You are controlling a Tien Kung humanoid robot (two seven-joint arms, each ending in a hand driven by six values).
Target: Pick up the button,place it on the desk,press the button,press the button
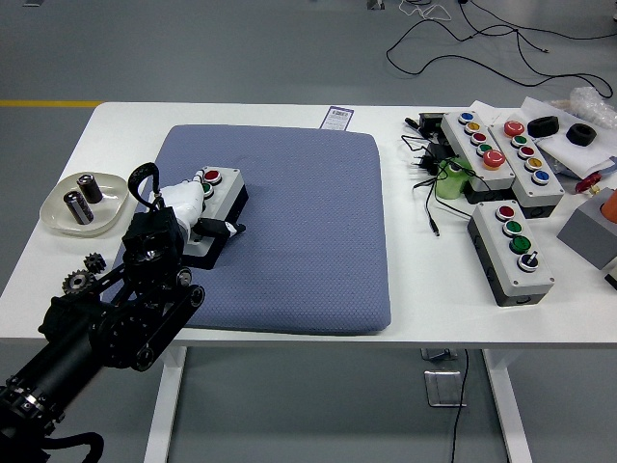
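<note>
A grey button box [224,196] with a red button at its far end lies on the blue-grey mat [289,222], near the mat's left edge. My left hand [193,207], white-gloved on a black arm, lies over the box's near part. Its fingers are curled down on the box top, and one finger with a black tip [231,229] sticks out to the right past the box's side. The box's nearer buttons are hidden under the hand. My right arm is out of view.
A white dish [72,201] with two metal cylinders stands left of the mat. Two gears [85,272] lie by the near left edge. Three more button boxes [511,249], cables, a green bottle [449,180] and black rings sit at the right.
</note>
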